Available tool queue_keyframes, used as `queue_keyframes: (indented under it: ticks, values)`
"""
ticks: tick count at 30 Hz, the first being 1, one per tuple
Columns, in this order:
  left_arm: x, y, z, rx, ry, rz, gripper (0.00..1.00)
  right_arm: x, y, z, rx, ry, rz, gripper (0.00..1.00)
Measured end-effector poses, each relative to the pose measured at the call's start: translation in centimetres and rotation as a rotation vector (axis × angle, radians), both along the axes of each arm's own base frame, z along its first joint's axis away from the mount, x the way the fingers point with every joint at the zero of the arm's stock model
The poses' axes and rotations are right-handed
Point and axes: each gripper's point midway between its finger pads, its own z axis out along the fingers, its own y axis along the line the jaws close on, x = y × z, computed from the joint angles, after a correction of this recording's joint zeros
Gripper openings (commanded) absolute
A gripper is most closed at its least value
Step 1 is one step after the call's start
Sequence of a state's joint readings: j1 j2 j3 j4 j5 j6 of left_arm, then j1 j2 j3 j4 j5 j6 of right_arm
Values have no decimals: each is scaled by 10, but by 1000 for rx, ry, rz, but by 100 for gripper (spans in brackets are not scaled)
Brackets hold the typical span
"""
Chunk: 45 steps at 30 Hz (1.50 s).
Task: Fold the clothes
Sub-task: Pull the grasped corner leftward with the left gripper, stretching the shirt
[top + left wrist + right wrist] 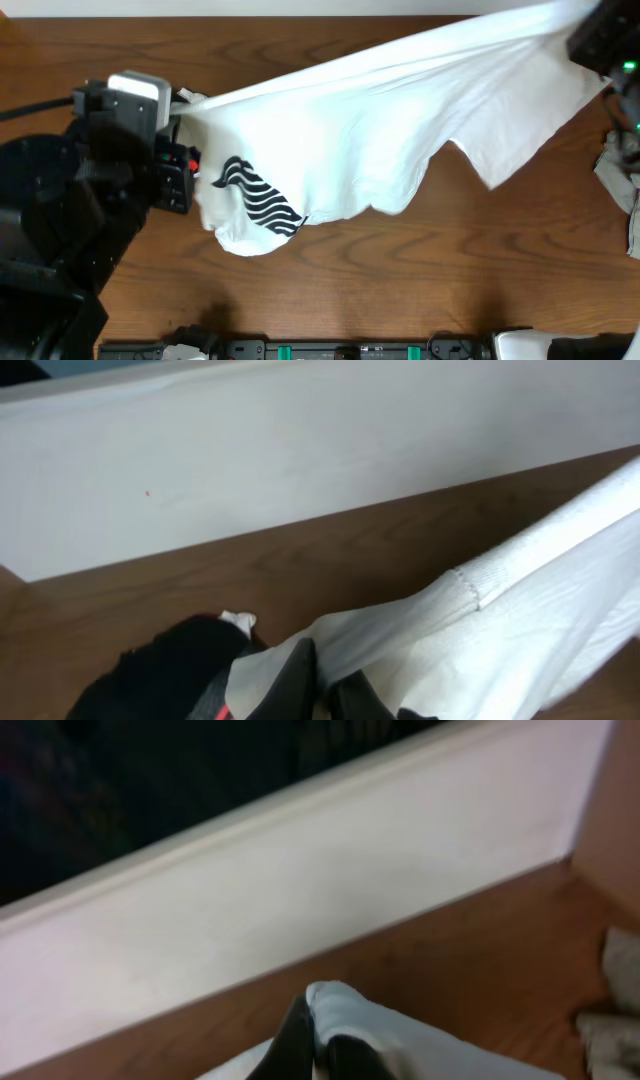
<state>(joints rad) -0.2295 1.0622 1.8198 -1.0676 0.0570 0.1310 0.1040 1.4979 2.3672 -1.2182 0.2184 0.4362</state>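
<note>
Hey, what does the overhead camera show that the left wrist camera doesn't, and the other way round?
Only overhead: the whole white T-shirt stretched out wide, its black wavy print, and a grey cloth at the right edge of view. Only left wrist: a clear view of the black garment with a red bit, and the ribbed collar seam up close. Both: the T-shirt and the wooden table.

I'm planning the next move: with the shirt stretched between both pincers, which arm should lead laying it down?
Probably left: the left pincer grips the T-shirt nearer the middle of the table; the right pincer sits at the far corner, beside a grey cloth.
</note>
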Motion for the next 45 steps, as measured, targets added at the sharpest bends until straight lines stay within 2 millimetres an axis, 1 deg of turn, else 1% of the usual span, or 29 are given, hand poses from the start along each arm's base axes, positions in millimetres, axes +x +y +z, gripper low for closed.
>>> queue_keyframes:
  ticks: [3, 6, 11, 14, 16, 20, 22, 24, 26, 28, 29, 30, 31, 32, 34, 35, 36, 37, 38, 40, 41, 42, 43, 45]
  values:
    - [2, -3, 8, -8, -16, -11, 6, 0, -5, -4, 22, 18, 59, 1]
    - [-2, -3, 21, -20, -48, -21, 6, 1, -1, -4, -2, 20, 125, 1]
    - [-13, -3, 50, -42, -119, -37, 6, 0, 7, -4, -44, 22, 189, 1]
    - [-25, -4, 67, -56, -157, -53, 6, -4, 8, 0, -65, 11, 204, 1]
    - [-35, -3, 78, -64, -184, -63, 6, -10, 9, 5, -76, -5, 210, 1]
    - [-61, 0, 104, -85, -255, -77, 6, -32, 11, 19, -87, -52, 224, 2]
    - [-72, 2, 110, -91, -272, -81, 6, -46, 13, 23, -89, -63, 229, 1]
    - [-81, 4, 111, -99, -277, -82, 6, -57, 13, 21, -85, -50, 234, 2]
    - [-82, 4, 108, -102, -260, -78, 6, -63, 14, 16, -81, -29, 235, 2]
    - [-76, 4, 100, -98, -222, -68, 6, -62, 13, 7, -73, 12, 234, 2]
    - [-69, 4, 97, -93, -206, -61, 6, -58, 13, 2, -70, 33, 235, 2]
    - [-59, 3, 93, -86, -185, -54, 6, -52, 13, -3, -68, 52, 233, 2]
    - [-48, 1, 90, -80, -165, -50, 6, -42, 12, -9, -65, 71, 230, 1]
    - [-33, -2, 85, -71, -141, -46, 6, -32, 11, -14, -64, 87, 227, 2]
    - [7, -9, 74, -48, -92, -39, 6, -3, 10, -24, -64, 110, 222, 1]
    - [33, -14, 67, -35, -67, -35, 6, 20, 9, -29, -65, 108, 218, 1]
    - [56, -18, 61, -27, -53, -33, 6, 38, 8, -34, -67, 108, 215, 1]
    - [88, -25, 52, -18, -41, -31, 6, 64, 7, -37, -71, 89, 207, 1]
    - [113, -30, 45, -14, -38, -31, 6, 87, 6, -39, -75, 66, 203, 1]
    - [173, -42, 24, 0, -37, -32, 6, 127, 4, -40, -81, 3, 198, 1]
    - [200, -48, 14, 3, -46, -31, 6, 145, 3, -37, -85, -44, 198, 1]
    - [222, -53, 5, 6, -54, -33, 6, 165, 1, -37, -89, -86, 197, 1]
    - [244, -57, -4, 9, -70, -34, 6, 179, -1, -35, -91, -123, 197, 1]
    - [272, -64, -6, 4, -122, -37, 6, 198, -6, -32, -97, -181, 194, 1]
